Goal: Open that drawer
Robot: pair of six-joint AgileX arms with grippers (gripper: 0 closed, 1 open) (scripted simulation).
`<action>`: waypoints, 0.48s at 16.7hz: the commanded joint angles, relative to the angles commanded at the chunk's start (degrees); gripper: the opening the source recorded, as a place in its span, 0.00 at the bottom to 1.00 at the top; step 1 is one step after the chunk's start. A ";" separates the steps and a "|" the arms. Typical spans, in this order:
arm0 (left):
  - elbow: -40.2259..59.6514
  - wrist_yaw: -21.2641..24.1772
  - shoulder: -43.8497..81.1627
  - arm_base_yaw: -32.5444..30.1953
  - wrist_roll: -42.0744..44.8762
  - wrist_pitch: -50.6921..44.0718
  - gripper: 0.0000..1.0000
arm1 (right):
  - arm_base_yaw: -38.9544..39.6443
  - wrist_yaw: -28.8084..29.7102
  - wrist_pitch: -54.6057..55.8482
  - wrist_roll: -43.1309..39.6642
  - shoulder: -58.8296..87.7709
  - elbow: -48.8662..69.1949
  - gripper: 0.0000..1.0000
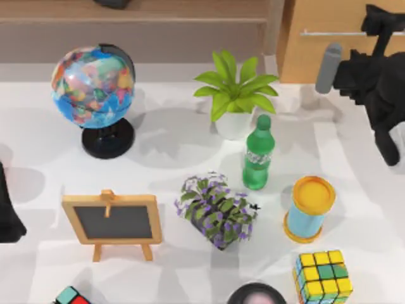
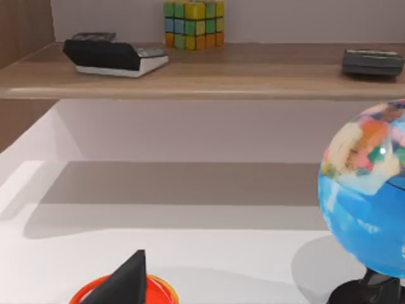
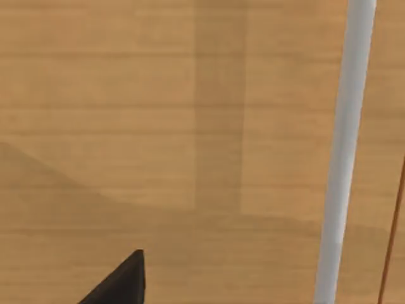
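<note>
The drawer (image 1: 329,57) is a light-oak front at the table's back right, with a thin silver bar handle (image 1: 332,33) across it. It looks pushed in. My right gripper (image 1: 381,28) hovers by that handle, just in front of the drawer face. In the right wrist view the oak front (image 3: 158,126) is very close and the handle (image 3: 345,152) runs past as a pale bar. My left arm (image 1: 7,215) is parked at the table's left edge.
A globe (image 1: 93,88), potted plant (image 1: 235,95), green bottle (image 1: 258,155), small chalkboard (image 1: 112,221), purple flowers (image 1: 218,212), yellow-blue cylinder (image 1: 310,209) and puzzle cube (image 1: 323,275) stand on the white table. A brownish shelf unit (image 1: 139,25) spans the back left.
</note>
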 joint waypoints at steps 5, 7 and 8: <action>0.00 0.00 0.00 0.00 0.00 0.00 1.00 | -0.05 -0.05 -0.33 0.00 0.27 0.60 0.92; 0.00 0.00 0.00 0.00 0.00 0.00 1.00 | -0.05 -0.05 -0.33 0.00 0.27 0.60 0.77; 0.00 0.00 0.00 0.00 0.00 0.00 1.00 | -0.05 -0.05 -0.33 0.00 0.27 0.60 0.70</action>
